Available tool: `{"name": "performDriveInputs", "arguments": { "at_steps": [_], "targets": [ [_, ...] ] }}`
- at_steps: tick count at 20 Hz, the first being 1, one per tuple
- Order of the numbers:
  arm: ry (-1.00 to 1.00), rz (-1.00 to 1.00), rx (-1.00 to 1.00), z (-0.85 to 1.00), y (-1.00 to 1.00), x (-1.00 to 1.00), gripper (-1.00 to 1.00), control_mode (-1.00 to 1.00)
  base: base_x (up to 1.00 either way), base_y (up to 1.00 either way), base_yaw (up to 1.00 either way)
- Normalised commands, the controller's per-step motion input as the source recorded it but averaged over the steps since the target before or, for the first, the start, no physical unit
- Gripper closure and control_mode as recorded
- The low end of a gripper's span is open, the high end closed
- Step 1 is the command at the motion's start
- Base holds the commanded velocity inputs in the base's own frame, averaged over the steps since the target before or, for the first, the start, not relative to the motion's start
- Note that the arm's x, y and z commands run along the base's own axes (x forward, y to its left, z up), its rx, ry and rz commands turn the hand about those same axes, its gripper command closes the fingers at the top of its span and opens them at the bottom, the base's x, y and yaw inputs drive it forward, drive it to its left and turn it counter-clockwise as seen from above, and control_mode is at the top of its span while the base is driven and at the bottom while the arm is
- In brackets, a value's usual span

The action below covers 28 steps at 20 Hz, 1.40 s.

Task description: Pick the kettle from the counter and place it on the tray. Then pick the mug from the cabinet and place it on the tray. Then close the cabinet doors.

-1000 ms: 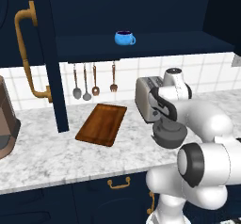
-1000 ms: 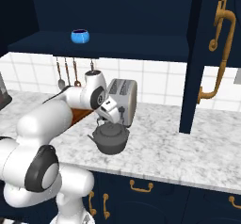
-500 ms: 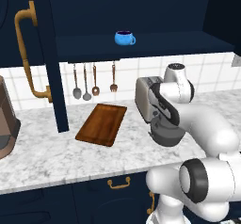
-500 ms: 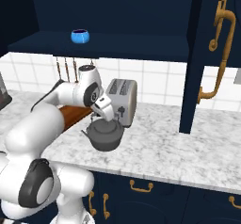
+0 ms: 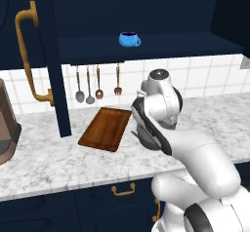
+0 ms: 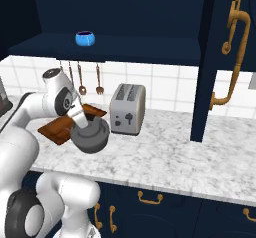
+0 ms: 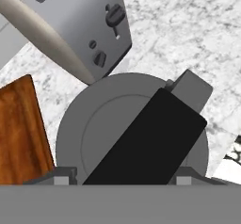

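because the kettle (image 6: 90, 136) is squat, rigid metal, i judge it heavyish and smooth, best held by its arched black handle (image 7: 146, 136), where the gripper (image 6: 81, 120) seems clamped (fingertips barely visible, so the closure is an inference). it hangs clear above the counter (image 6: 165, 157), just beside the tray (image 5: 106, 127). since half a second ago, arm and kettle have swung from the toaster (image 6: 128, 109) toward the tray.

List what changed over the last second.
The gripper, shut on the kettle, has carried it off the counter and leftward from beside the toaster toward the tray. The mug stays on the cabinet shelf, the doors open, the tray bare.
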Motion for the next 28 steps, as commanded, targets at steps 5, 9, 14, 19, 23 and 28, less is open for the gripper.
{"name": "performDriveInputs", "arguments": {
  "at_steps": [5,9,14,19,23,28],
  "targets": [
    [0.00,-0.11,0.00,0.11,0.65,0.04,1.00,-1.00,0.00,0.00,0.00],
    [0.00,-0.10,0.00,0.00,0.47,0.13,1.00,-1.00,0.00,0.00,0.00],
    [0.00,-0.11,0.00,0.00,0.38,0.37,1.00,-1.00,0.00,0.00,0.00],
    [-0.04,-0.12,0.00,0.05,0.33,0.38,1.00,-1.00,0.00,0.00,0.00],
    [-0.02,-0.11,0.00,0.22,0.23,0.31,1.00,-1.00,0.00,0.00,0.00],
    [0.00,-0.06,0.04,0.25,0.05,0.34,1.00,-1.00,0.00,0.00,0.00]
  ]
}}
